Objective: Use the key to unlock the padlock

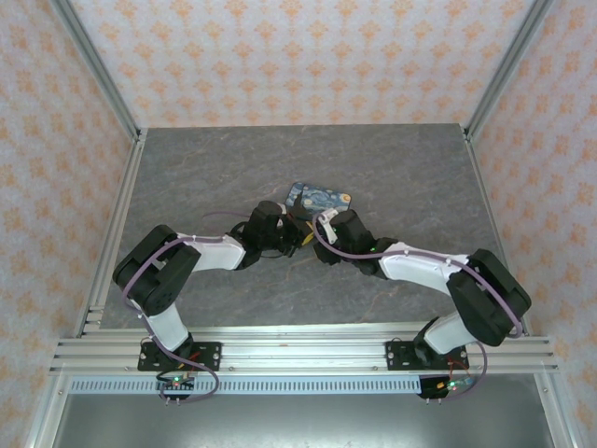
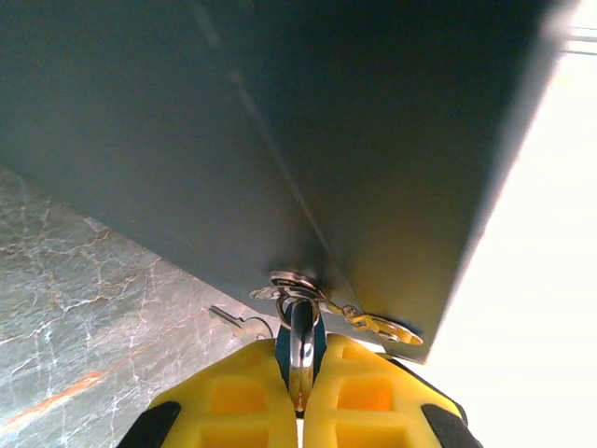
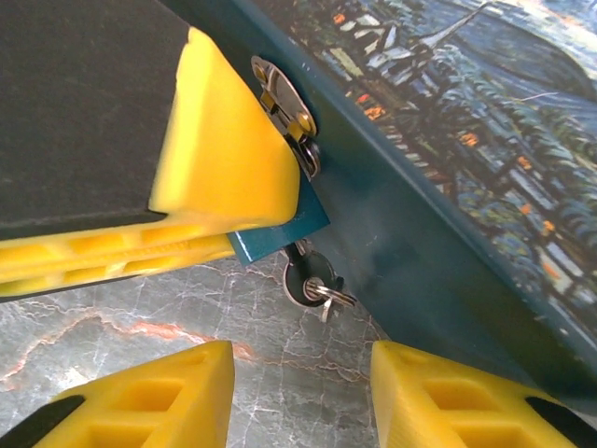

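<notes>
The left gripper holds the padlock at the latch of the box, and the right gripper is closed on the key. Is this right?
No. The left gripper holds the padlock at the latch of the box, but the right gripper is open, not touching the key, as the right wrist view shows.

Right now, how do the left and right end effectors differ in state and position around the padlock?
The left end effector is shut on the padlock; the right end effector is open, holding nothing. The left one touches the padlock at the box latch; the right one sits apart, its gap facing the key. Both have yellow fingers and sit close to the box.
</notes>
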You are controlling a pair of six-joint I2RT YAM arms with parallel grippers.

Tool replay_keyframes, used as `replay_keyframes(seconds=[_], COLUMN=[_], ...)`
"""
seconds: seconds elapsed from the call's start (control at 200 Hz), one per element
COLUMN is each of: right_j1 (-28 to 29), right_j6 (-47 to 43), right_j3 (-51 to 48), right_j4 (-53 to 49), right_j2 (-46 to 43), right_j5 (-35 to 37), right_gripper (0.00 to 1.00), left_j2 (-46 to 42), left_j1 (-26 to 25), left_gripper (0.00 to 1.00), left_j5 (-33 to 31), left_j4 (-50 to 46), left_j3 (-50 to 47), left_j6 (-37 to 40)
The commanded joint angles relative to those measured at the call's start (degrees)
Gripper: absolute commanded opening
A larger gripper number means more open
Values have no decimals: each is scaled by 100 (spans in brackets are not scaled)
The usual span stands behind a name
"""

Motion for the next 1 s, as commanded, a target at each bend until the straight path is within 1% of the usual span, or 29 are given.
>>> replay_keyframes(seconds=[0.0, 0.245, 0.355, 0.606, 0.681, 0.726, 0.781, 0.806, 0.826, 0.861, 0.881, 0.906, 0.961, 0.991], right_j1=[34, 34, 34, 36, 38, 39, 34, 34, 34, 32, 26, 17, -14, -37], right_j6=[-117, -122, -65, 306, 407, 482, 545, 558, 568, 646, 687, 764, 945, 1068], right_j3=[194, 402, 458, 628, 760, 803, 863, 888, 893, 832, 786, 715, 558, 442], right_j4=[201, 277, 387, 645, 576, 555, 441, 354, 288, 267, 288, 286, 279, 315], right_j2=[91, 318, 398, 451, 500, 523, 541, 542, 540, 495, 456, 388, 230, 121], right_j5=[314, 525, 563, 385, 134, -44, -302, -416, -495, -585, -631, -664, -743, -770], right_gripper=[41, 38, 34, 16, 8, 0, 0, 4, 10, 25, 35, 43, 53, 55], left_j2=[7, 6, 19, 153, 197, 207, 216, 220, 221, 217, 222, 223, 244, 264], left_j1=[27, 27, 18, -17, -17, -17, -17, -17, -17, -16, -16, -20, -8, -8], left_gripper=[0, 0, 0, 0, 0, 0, 0, 0, 0, 0, 0, 0, 0, 0], left_j5=[182, 226, 254, 296, 302, 290, 271, 242, 216, 163, 142, 110, 31, -6], left_j4=[-43, -9, 0, 87, 164, 202, 228, 219, 229, 235, 226, 237, 264, 308], left_j3=[192, 165, 153, 117, 86, 66, 46, 29, 13, -11, -21, -32, -80, -111], left_j6=[-73, -76, -71, -104, -132, -141, -147, -134, -132, -115, -104, -78, -54, -45])
